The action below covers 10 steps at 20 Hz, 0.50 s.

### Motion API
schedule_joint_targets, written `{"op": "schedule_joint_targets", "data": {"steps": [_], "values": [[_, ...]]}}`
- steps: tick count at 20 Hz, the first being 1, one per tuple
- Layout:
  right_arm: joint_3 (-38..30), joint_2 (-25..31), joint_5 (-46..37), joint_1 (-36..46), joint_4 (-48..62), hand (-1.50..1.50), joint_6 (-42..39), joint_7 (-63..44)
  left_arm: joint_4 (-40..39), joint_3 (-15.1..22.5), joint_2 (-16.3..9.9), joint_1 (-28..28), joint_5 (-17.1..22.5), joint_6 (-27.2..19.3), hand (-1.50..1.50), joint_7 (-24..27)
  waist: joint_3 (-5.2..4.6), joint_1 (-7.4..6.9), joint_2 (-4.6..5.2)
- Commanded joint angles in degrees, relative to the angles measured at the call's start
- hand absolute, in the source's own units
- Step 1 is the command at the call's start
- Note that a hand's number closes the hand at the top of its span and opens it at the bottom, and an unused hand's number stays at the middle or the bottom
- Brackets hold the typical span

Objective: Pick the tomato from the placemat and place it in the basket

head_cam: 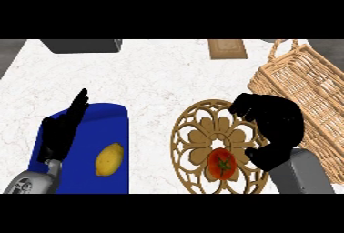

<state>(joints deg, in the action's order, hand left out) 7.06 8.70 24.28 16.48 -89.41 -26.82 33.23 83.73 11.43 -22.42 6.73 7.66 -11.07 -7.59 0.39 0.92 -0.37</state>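
A red tomato point(221, 164) with a green stem lies on the near part of a round wooden lattice placemat point(194, 119). My right hand point(279, 125) hovers over the placemat's right side, open, its fingers loosely bent toward the mat's centre. Its thumb sits just right of the tomato, and nothing is held. A wicker basket point(309, 77) with a handle stands at the right, behind and beside this hand. At the left, my left hand point(62, 132) rests open with fingers pointing up, over the edge of a blue mat point(101, 118).
A yellow lemon point(108, 159) lies on the blue mat. A small wooden board point(227, 48) sits at the counter's far edge, and a dark grey box point(82, 44) at the far left. White marble counter point(154, 77) shows between the mats.
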Motion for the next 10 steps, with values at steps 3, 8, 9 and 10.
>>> {"op": "schedule_joint_targets", "data": {"steps": [3,8,9,10], "values": [[2.75,-1.26,-16.97,-17.16,-12.64,-1.5,7.08,14.66,-2.45,-1.76,-1.01,0.42,-0.39,-0.56,0.0,-2.16,-0.37,1.85,-0.16],[-5.7,10.79,-29.79,-18.14,-17.1,-1.5,15.95,6.4,-2.21,-2.62,-1.94,1.77,-0.3,-0.59,0.0,-4.13,-0.53,2.55,-0.32],[-7.48,13.81,-32.06,-18.98,-18.15,-1.5,16.04,6.08,-2.79,-3.4,-2.19,2.75,-0.41,-1.17,0.0,-4.53,-0.55,3.15,-0.31],[-9.53,17.88,-32.65,-20.53,-19.49,-1.5,14.08,5.55,-2.68,-3.81,-2.59,1.08,0.12,-0.54,0.0,-3.58,-0.57,2.75,-0.38]]}}
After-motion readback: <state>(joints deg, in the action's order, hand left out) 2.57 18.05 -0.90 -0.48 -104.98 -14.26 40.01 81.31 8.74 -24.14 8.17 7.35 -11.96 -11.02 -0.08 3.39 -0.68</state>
